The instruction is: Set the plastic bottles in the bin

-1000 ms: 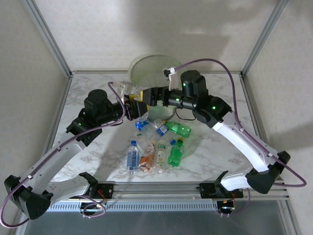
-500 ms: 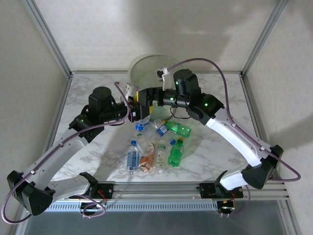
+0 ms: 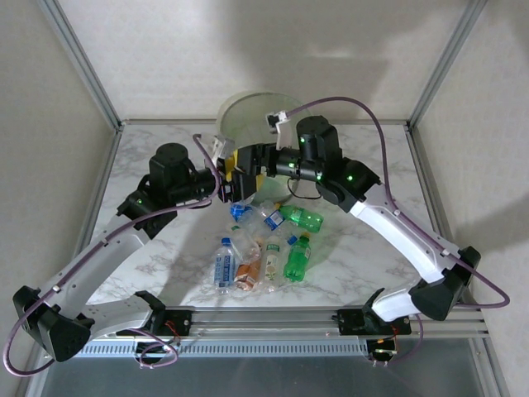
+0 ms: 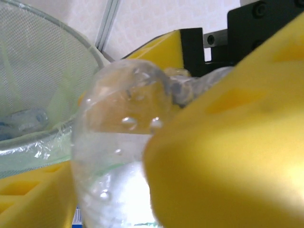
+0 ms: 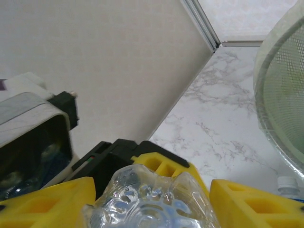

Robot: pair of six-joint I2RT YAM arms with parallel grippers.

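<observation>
A clear plastic bottle (image 3: 243, 188) hangs in the air just in front of the bin (image 3: 248, 112), between both grippers. My right gripper (image 3: 248, 163) is closing on its ribbed body (image 5: 152, 202), with a yellow finger at each side. My left gripper (image 3: 228, 177) has the same bottle (image 4: 114, 142) between its yellow fingers (image 4: 228, 152), which stand apart. The pale-green bin (image 4: 38, 71) is just behind, and a bottle (image 4: 23, 121) lies inside it. Several more bottles (image 3: 264, 248) lie on the marble table, among them green ones (image 3: 296, 258) and a blue-labelled one (image 3: 223, 265).
The bin's mesh wall (image 5: 285, 95) stands close to the right of my right gripper. A bottle cap (image 5: 287, 183) shows below it. Metal frame posts (image 3: 83, 66) and white walls enclose the table. Both arms cross above the bottle pile.
My right gripper is closing onto the clear bottle that my left gripper held. The left fingers have spread apart. Both grippers have stayed near the bin's front.
</observation>
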